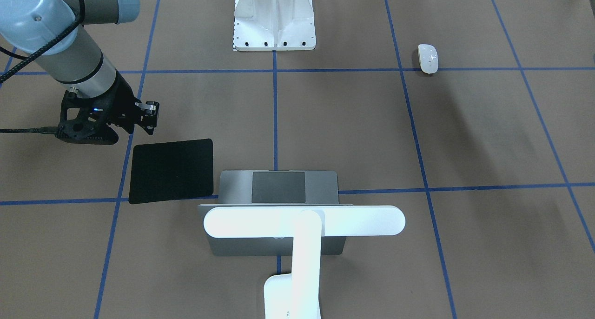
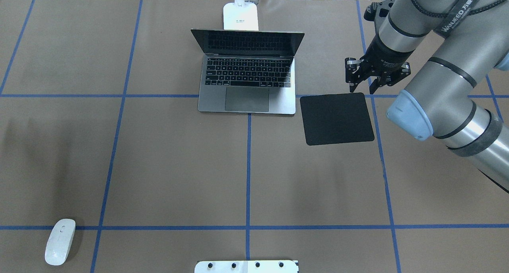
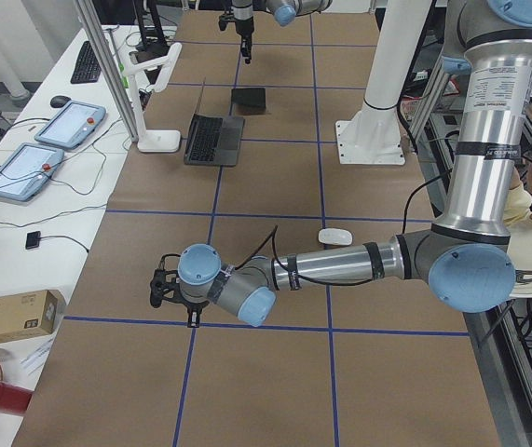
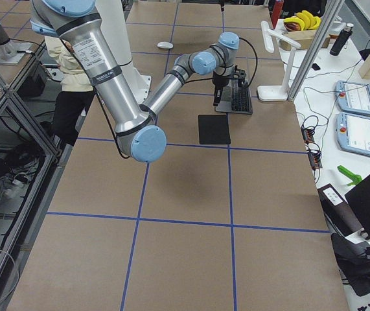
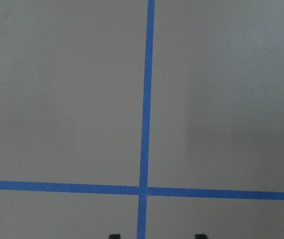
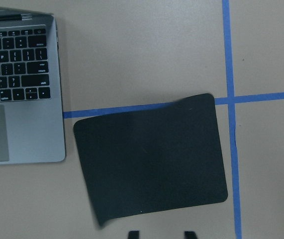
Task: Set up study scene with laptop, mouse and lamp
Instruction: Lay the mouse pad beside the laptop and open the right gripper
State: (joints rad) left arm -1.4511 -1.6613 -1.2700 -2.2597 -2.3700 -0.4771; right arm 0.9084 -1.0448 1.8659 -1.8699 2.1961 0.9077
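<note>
Silver arm (image 2: 441, 94) (blue caps), black hand (image 2: 362, 89)

Open grey laptop (image 2: 246, 86) faces the robot near the table's far edge, with the white lamp (image 2: 240, 16) upright behind it. The white mouse (image 2: 60, 241) lies flat by the robot-side edge.

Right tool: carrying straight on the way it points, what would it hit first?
Probably the black mat: the right tool hangs high, pointing straight down over it. Depth is unclear, so bare table by the mat's edge is possible.
</note>
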